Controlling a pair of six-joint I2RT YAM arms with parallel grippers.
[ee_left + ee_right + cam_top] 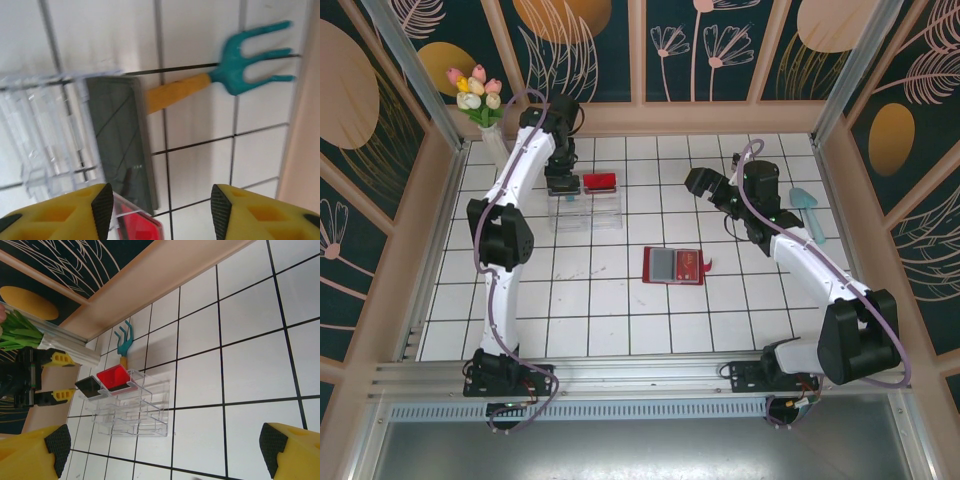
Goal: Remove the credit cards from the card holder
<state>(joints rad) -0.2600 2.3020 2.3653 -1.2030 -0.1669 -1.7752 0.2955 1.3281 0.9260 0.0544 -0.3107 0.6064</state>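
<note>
The red card holder (673,266) lies open on the white tiles near the middle, grey-blue pockets facing up and its small red tab (708,265) to the right. I cannot tell any credit card apart from the pockets. My left gripper (563,185) hangs open at the far left over the clear stand, its black pads (102,210) wide apart with nothing between them. My right gripper (703,185) hovers open above the floor, up and right of the holder, and its pads (57,442) are spread wide. In the right wrist view my left gripper (50,377) shows beyond the stand.
A clear plastic stand (586,210) (132,410) carries a small black tray (120,145) (89,386) and a small red tray (599,182) (116,377). A teal toy rake (250,60) (124,342) lies behind it. A vase of flowers (480,95) stands in the back left corner. A teal scoop (807,210) lies at the right.
</note>
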